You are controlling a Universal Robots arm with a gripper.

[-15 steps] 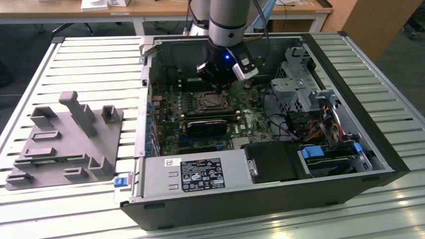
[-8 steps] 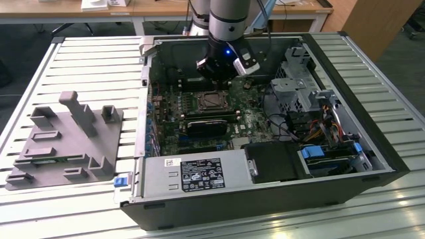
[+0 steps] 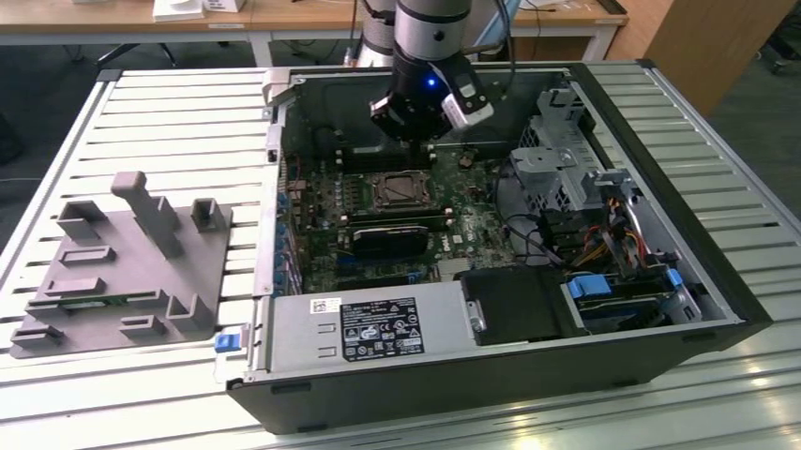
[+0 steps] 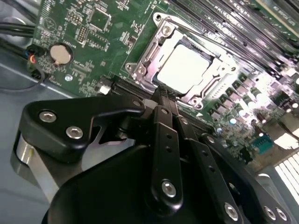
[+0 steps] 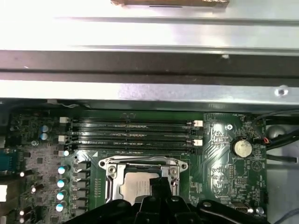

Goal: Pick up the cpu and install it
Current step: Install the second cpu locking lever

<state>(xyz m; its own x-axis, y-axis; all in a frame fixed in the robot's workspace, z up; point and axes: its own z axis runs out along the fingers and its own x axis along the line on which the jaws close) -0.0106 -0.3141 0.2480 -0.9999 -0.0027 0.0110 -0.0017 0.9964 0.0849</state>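
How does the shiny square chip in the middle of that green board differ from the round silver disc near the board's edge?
The cpu is square, while the coin battery is round. The cpu is clearly larger. The cpu lies inside a metal socket frame and the gripper hangs close over its edge; the coin battery sits apart in a small round holder beside some cables. Both are flat, silvery and mounted on the green motherboard.

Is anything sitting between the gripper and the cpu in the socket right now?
Nothing visible. In the second wrist view the gripper sits just above the edge of the cpu, whose silver top lies bare inside the open socket frame.
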